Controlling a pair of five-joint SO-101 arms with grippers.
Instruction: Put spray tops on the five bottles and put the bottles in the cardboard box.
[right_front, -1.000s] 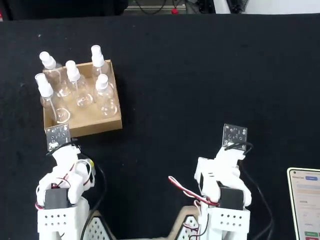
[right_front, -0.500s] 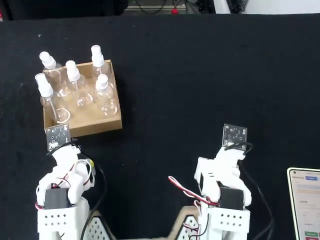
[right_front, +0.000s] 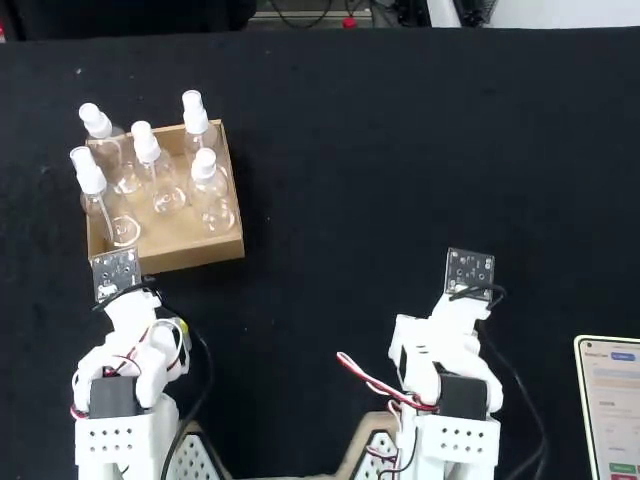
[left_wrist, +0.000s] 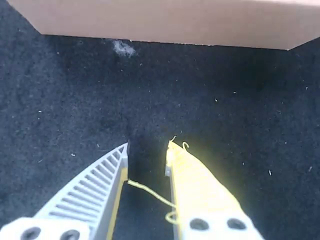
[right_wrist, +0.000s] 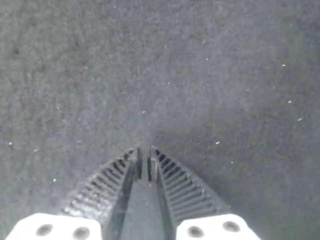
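At the far left of the black table (right_front: 400, 150), the cardboard box (right_front: 190, 258) holds all five bottles (right_front: 213, 200), each with a white spray top (right_front: 203, 163) on its neck. Judged from this layout, the loading is done and the step in hand is simply to finish cleanly.

Doing that well likely means leaving the box alone. The left arm sits just on the near side of the box's near wall, so any move it makes should go toward its own base, never farther out, where it could nudge the cardboard or tip a bottle. It would also be sensible to check that every top sits square, because some of the necks crowd close together at the far left corner.

Both arms are folded low over their bases at the near edge, side by side and well apart. The left claw (left_wrist: 147, 150) points at the cloth just short of the box wall (left_wrist: 160, 20), nearly shut, with a small gap between its grey and yellow fingers and a thin yellow thread across it. The right claw (right_wrist: 145, 152) hangs over bare cloth far to the right of the box, clenched almost tip to tip and empty.
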